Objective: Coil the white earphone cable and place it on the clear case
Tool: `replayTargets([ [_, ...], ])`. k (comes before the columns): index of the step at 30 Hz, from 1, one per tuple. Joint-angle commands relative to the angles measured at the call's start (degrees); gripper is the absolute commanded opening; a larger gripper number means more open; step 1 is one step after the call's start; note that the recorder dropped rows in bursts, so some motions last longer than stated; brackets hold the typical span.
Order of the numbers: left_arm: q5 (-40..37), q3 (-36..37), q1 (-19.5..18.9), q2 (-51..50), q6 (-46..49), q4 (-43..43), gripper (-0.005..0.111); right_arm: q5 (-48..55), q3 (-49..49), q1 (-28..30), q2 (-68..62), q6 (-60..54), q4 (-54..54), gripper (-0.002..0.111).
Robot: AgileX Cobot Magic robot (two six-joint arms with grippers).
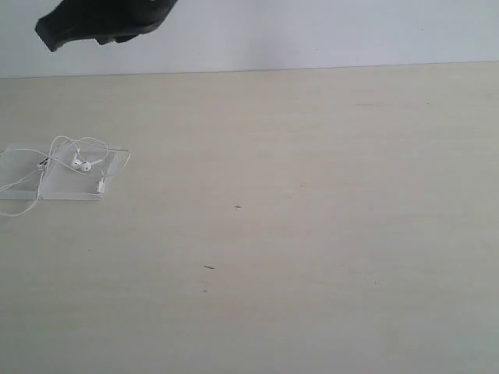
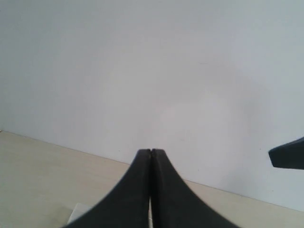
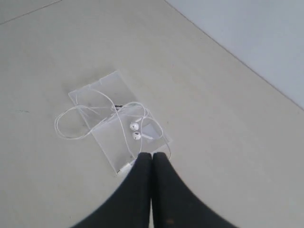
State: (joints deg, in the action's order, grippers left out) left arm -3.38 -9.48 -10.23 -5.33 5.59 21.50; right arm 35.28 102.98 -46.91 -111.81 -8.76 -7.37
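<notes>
The clear case (image 1: pixel 69 188) lies flat near the table's left edge. The white earphone cable (image 1: pixel 69 143) rests on it in loose loops, with both earbuds (image 1: pixel 82 164) on the plastic and one loop trailing onto the table. From above, the right wrist view shows the clear case (image 3: pixel 110 145), the earbuds (image 3: pixel 135 127), the plug (image 3: pixel 125 166) and the cable (image 3: pixel 64 134). My right gripper (image 3: pixel 152 154) is shut and empty, well above the case. My left gripper (image 2: pixel 151 151) is shut, empty and faces the wall.
A black arm part (image 1: pixel 101 19) hangs at the exterior view's top left, above and behind the case. Another black part (image 2: pixel 288 155) shows in the left wrist view. The pale wooden table (image 1: pixel 312 234) meets a white wall (image 1: pixel 327 31) behind.
</notes>
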Motion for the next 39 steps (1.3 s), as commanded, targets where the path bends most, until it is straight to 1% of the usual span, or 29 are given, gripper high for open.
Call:
replayTargets([
  [1, 0.1, 0.1, -0.2, 0.2, 0.0, -0.3, 0.000, -15.1, -19.8, 0.2, 14.0, 2.2, -0.7, 0.000],
  [5, 0.1, 0.1, -0.2, 0.2, 0.0, -0.3, 0.000, -25.7, -37.8, 0.2, 28.6, 5.5, 2.0, 0.000],
  [8, 0.1, 0.1, -0.2, 0.2, 0.0, -0.3, 0.000, -31.0, -50.7, 0.2, 37.1, 7.2, 3.3, 0.000],
  [13, 0.1, 0.1, -0.2, 0.2, 0.0, -0.3, 0.000, -33.9, -68.1, 0.2, 48.2, 13.1, 2.9, 0.000],
  [16, 0.1, 0.1, -0.2, 0.2, 0.0, -0.3, 0.000, -33.5, -74.3, 0.2, 53.3, 14.6, 2.9, 0.000],
  [20, 0.1, 0.1, -0.2, 0.2, 0.0, -0.3, 0.000, -33.1, -77.9, 0.2, 59.0, 14.6, 2.9, 0.000],
  [23, 0.1, 0.1, -0.2, 0.2, 0.0, -0.3, 0.000, -30.4, -78.2, 0.2, 61.8, 14.6, 2.9, 0.000],
  [27, 0.1, 0.1, -0.2, 0.2, 0.0, -0.3, 0.000, -30.7, -78.0, 0.2, 64.4, 14.6, 2.9, 0.000],
  [39, 0.1, 0.1, -0.2, 0.2, 0.0, -0.3, 0.000, -30.7, -78.0, 0.2, 65.4, 14.6, 2.9, 0.000],
])
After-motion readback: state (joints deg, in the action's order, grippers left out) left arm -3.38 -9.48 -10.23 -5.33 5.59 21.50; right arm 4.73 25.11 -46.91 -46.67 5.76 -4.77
